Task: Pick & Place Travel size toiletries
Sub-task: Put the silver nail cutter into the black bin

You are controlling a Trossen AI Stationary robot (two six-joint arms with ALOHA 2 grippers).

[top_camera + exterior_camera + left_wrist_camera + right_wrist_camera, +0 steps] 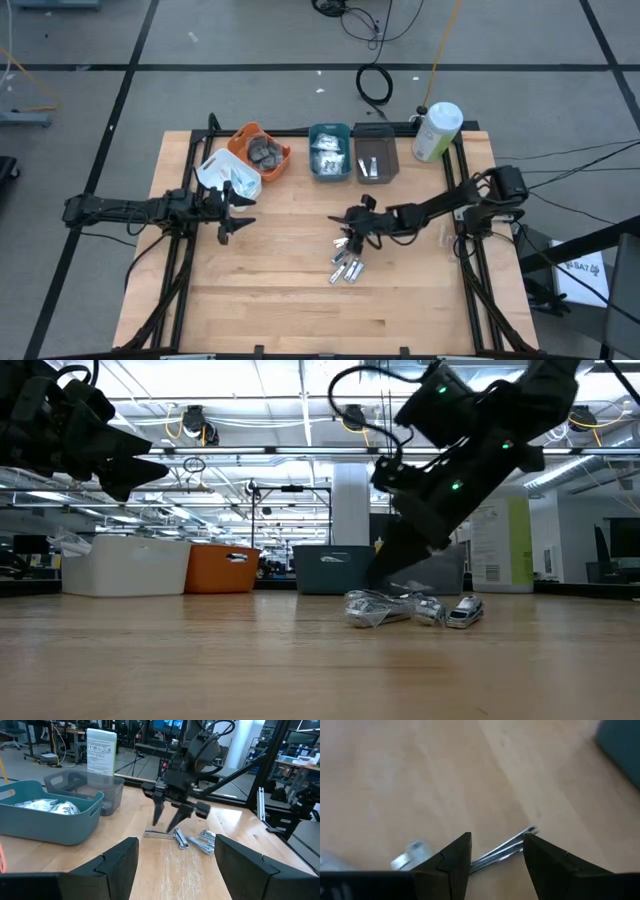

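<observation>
Several small silver nail clippers lie in a loose heap on the wooden table near its middle, also in the low view (410,610) and left wrist view (192,841). My right gripper (350,238) hangs just over the heap's far end, fingers open and pointing down (164,824). In its own view (496,836) one silver nail clipper lies between the two fingers, below them. My left gripper (243,213) is open, held above the table's left part beside the white bin (225,172), and empty (175,855).
Along the far edge stand a white bin, an orange bin (258,150) with dark discs, a teal bin (329,150) with white packets, a grey bin (375,160) and a big white-and-green bottle (437,130). Bare wood lies toward the near edge.
</observation>
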